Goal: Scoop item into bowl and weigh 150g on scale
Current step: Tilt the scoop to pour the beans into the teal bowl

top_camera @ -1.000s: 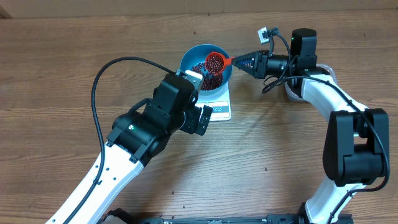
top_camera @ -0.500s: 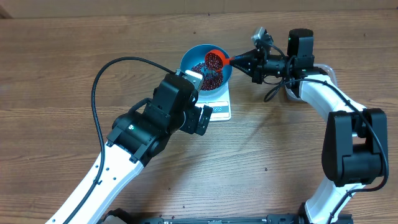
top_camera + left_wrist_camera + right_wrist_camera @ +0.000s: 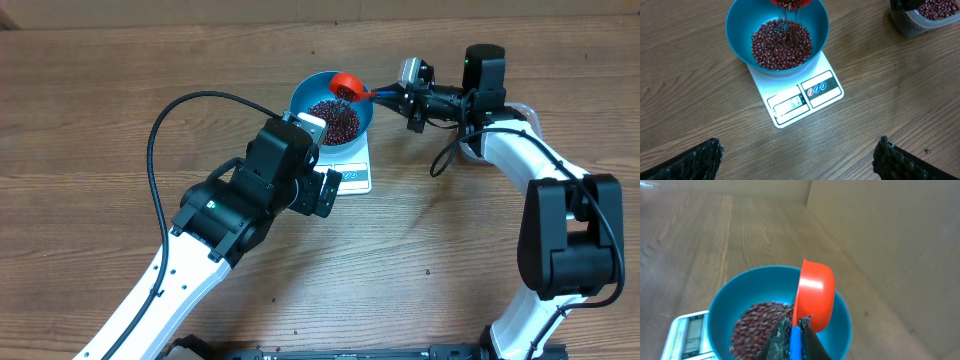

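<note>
Beans [image 3: 781,45] aplenty, one bowl [image 3: 737,25], one scale [image 3: 790,106]

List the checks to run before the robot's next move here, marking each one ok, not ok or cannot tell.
1. Bowl sits on scale: ok.
2. Scoop tipped above bowl, beans landing inside: ok.
3. Right gripper shut on scoop handle: ok.
4. Display readable against the target: cannot tell, digits blurred.
5. Left gripper open, clear of scale: ok.
</note>
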Robot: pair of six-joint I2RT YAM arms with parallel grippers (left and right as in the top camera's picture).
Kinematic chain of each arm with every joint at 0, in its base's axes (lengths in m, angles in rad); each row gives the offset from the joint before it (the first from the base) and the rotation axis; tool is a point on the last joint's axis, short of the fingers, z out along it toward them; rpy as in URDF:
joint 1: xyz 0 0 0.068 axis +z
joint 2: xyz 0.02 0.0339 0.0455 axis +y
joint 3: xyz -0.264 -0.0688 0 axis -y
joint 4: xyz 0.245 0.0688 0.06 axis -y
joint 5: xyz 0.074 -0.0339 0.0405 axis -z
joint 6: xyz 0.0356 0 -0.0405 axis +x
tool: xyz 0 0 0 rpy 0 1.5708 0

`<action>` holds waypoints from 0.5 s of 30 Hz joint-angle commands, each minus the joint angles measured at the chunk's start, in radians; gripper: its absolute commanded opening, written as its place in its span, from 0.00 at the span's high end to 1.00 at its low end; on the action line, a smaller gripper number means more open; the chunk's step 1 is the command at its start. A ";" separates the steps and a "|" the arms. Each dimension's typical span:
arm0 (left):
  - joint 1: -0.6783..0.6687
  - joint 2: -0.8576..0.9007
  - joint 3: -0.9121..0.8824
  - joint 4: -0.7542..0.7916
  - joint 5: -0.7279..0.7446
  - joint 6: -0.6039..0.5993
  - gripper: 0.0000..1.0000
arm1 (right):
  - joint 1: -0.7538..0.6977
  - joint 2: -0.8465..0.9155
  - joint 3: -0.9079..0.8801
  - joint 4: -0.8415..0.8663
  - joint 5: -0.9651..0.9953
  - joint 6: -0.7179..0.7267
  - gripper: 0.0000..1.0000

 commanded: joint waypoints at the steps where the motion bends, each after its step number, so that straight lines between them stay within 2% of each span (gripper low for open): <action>1: 0.002 0.005 0.002 0.004 0.008 0.003 0.00 | 0.006 -0.002 0.002 0.052 -0.012 -0.037 0.96; 7: 0.002 0.005 0.002 0.004 0.008 0.003 0.00 | 0.006 -0.002 0.002 0.120 -0.011 -0.037 0.96; 15: 0.002 0.005 0.002 0.004 0.008 0.003 0.01 | 0.006 -0.002 0.002 0.053 -0.028 -0.025 0.96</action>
